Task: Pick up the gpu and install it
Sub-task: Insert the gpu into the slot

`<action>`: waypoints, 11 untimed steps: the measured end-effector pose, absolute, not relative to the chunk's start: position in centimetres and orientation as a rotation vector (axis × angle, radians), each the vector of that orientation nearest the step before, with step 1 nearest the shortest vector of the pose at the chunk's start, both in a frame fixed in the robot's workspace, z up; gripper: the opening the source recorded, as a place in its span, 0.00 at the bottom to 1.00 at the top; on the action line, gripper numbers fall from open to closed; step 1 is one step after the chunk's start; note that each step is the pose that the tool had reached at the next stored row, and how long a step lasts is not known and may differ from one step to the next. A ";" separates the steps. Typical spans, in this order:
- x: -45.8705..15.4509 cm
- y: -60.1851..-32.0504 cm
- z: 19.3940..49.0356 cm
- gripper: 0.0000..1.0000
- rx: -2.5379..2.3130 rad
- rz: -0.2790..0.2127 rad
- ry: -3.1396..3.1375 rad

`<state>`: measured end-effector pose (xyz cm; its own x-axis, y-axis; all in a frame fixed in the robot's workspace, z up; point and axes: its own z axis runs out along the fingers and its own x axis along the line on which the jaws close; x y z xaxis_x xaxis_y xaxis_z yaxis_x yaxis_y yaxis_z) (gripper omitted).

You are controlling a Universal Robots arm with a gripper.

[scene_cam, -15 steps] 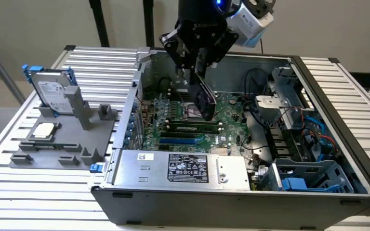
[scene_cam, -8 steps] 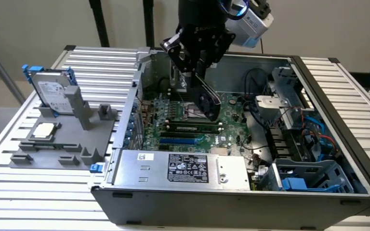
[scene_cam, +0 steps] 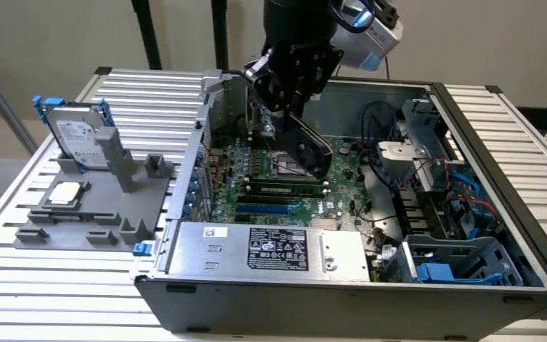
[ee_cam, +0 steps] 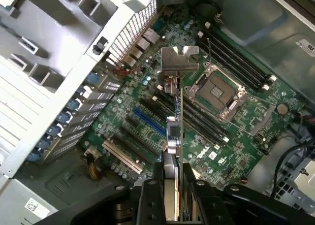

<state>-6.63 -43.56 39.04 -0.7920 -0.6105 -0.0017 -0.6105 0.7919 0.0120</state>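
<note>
Gpu (ee_cam: 174,131) seen edge-on, its near end hidden between the fingers (ee_cam: 148,200); gripper (ee_cam: 172,173) clamped on it. It hangs above motherboard (ee_cam: 231,131) inside case (scene_cam: 350,299), long axis tilted, bracket (ee_cam: 179,60) at far end.

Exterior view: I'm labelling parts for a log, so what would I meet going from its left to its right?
The hard drive → gpu held in the jaws → blue drive cage.
</note>
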 end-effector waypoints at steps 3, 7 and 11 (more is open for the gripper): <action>-6.6 -43.6 38.9 0.00 1.093 -0.018 -2.943; -6.6 -43.6 38.6 0.00 1.199 -0.018 -2.901; -6.6 -43.6 38.4 0.00 1.304 -0.018 -2.855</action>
<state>-6.63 -43.56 38.36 -0.6549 -0.7557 -0.0021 -0.7557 0.6548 0.0114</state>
